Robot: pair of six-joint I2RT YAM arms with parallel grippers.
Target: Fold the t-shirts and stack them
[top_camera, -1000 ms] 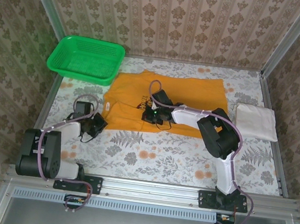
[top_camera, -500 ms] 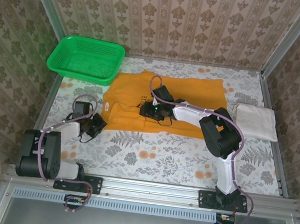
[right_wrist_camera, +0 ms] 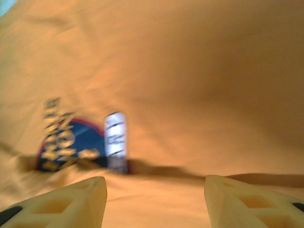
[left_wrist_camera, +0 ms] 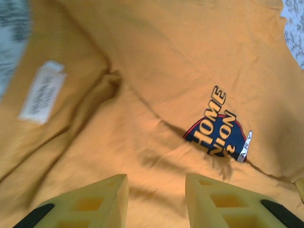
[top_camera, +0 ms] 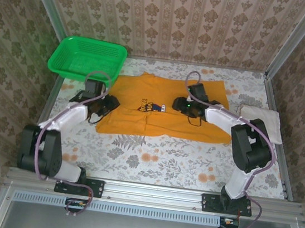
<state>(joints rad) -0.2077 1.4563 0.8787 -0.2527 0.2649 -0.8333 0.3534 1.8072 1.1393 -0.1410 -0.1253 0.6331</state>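
The mustard-orange t-shirt [top_camera: 140,122] lies spread across the middle of the table, its dark blue print [top_camera: 149,106] facing up. My left gripper [top_camera: 110,104] hovers over the shirt's left part, open, with nothing between its fingers. In the left wrist view the gripper [left_wrist_camera: 156,183] points at creased orange cloth, with the print [left_wrist_camera: 216,130] ahead to the right and a white label [left_wrist_camera: 42,91] on the left. My right gripper [top_camera: 176,104] is just right of the print, open and empty. The right wrist view shows the gripper [right_wrist_camera: 154,183] above orange cloth near the print [right_wrist_camera: 71,142]. The white t-shirt [top_camera: 259,123] lies folded at the right.
A green mesh basket [top_camera: 86,59] stands at the far left corner, close behind the left arm. The floral tablecloth [top_camera: 157,159] shows bare between the shirt and the arm bases. Metal frame rails [top_camera: 280,147] border the table's sides.
Both grippers have gone from shut to open and let the orange shirt go. The left one moved away from the bases over the shirt's left part; the right one moved right, past the print.
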